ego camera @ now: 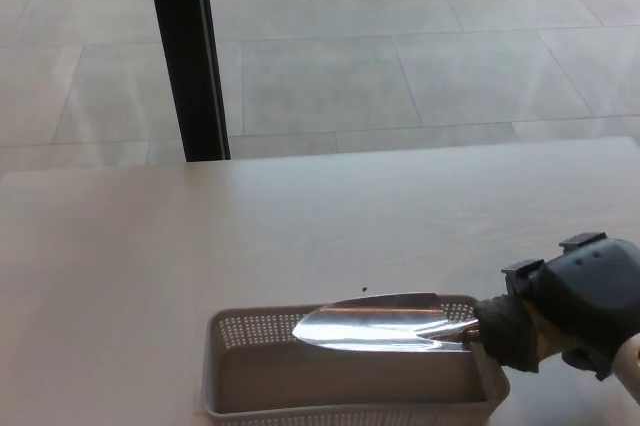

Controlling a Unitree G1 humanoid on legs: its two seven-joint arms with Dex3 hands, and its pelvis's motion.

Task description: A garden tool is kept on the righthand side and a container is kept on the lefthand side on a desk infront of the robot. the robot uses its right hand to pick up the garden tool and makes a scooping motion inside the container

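Observation:
A grey perforated basket sits on the white desk near the bottom centre of the head view. My right hand comes in from the right edge and is shut on the dark handle of a garden trowel. The trowel's shiny metal blade lies nearly level above the basket's far rim, its tip pointing left. No contents show inside the basket. My left hand is out of the picture.
The white desk stretches wide to the left and behind the basket. A black vertical post stands beyond the desk's far edge at upper left. Pale floor tiles lie behind.

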